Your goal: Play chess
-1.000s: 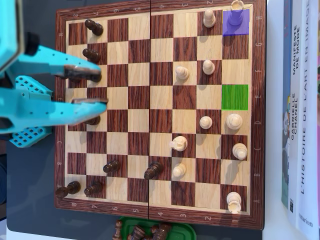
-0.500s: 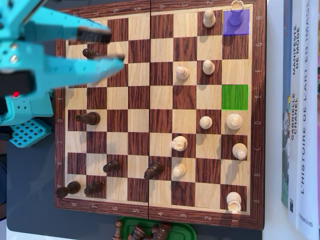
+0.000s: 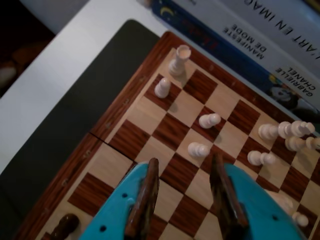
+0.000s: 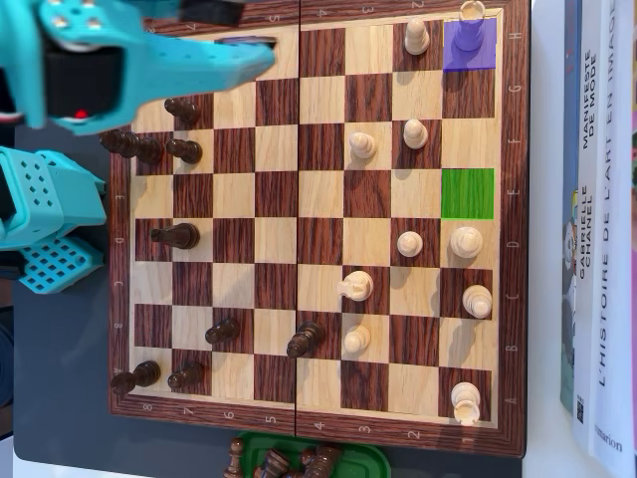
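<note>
The wooden chessboard (image 4: 318,408) fills the overhead view, with white pieces on its right half and dark pieces on its left. A white rook (image 4: 474,14) stands on a purple-marked corner square (image 4: 469,55). A green-marked square (image 4: 468,193) is empty. My teal gripper (image 4: 251,50) hangs over the board's top edge, left of centre. In the wrist view my gripper (image 3: 185,161) is open and empty above bare squares. Ahead of it stand two white pawns (image 3: 198,149) (image 3: 209,120); the rook (image 3: 180,59) and another white piece (image 3: 162,87) stand farther off.
Books (image 4: 587,229) lie along the board's right side. A green tray (image 4: 348,460) with captured dark pieces sits below the board. The arm's teal base (image 4: 45,214) stands left of it. A dark pawn (image 3: 65,225) shows at the wrist view's lower left.
</note>
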You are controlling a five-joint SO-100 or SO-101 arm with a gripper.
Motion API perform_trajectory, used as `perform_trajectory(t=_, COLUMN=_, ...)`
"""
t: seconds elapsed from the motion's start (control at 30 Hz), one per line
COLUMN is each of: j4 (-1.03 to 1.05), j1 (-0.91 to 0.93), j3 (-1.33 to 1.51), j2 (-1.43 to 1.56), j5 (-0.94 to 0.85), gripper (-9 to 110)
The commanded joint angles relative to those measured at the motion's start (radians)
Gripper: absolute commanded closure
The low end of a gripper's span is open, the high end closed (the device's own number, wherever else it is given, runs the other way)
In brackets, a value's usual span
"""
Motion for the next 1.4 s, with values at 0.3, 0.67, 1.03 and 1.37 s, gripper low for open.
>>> perform_trajectory(t=0.3, j4=0.0, j1=0.034, j3=-0.36, j2=-0.385, j5=-0.003, gripper=86)
perform_trajectory(t=0.67, j4=0.002, j1=0.044, j3=-0.646, j2=-0.703, j5=-0.003, gripper=86)
perform_trajectory(t=1.03, j4=0.002, j1=0.044, j3=-0.805, j2=-0.888, j5=-0.003, gripper=86)
perform_trajectory(t=1.37, j4=0.002, j1=0.046, j3=-0.853, j2=-0.957, j5=-0.003, gripper=86)
